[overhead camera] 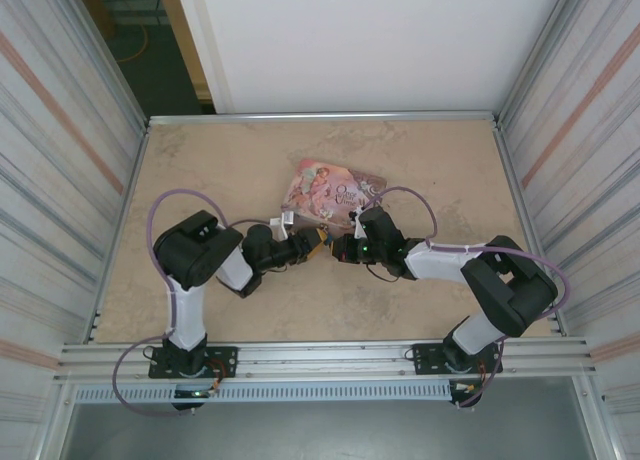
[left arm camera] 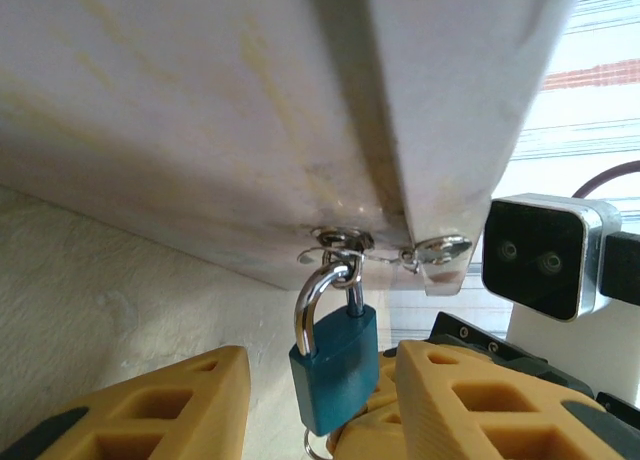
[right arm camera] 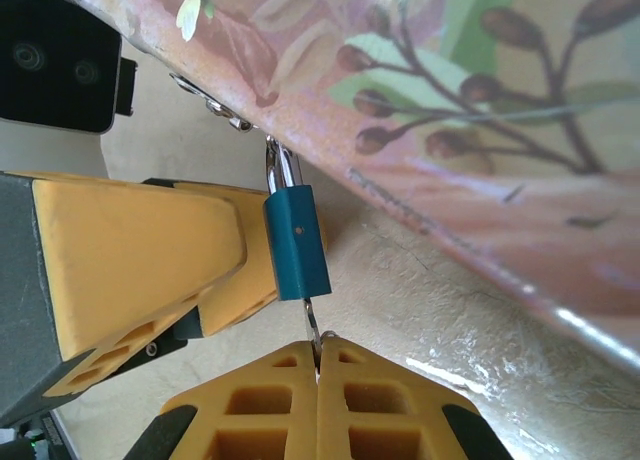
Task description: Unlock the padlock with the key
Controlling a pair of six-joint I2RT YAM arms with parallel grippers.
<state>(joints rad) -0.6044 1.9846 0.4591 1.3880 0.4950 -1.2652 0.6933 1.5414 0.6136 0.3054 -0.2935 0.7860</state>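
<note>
Padlock (left arm camera: 335,365) hangs by its shackle from the pink tin's (right arm camera: 480,130) hasp, between our left gripper's (left arm camera: 322,380) parted, unclamped jaws. Our right gripper (right arm camera: 318,360) pinches the key (right arm camera: 312,325), whose blade reaches the lock's underside. Next, we judge, comes steadying the body and turning.

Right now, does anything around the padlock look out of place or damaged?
Nothing stands out. The padlock hangs shut on the tin, and the key sits in its base, pinched by the right gripper.
</note>
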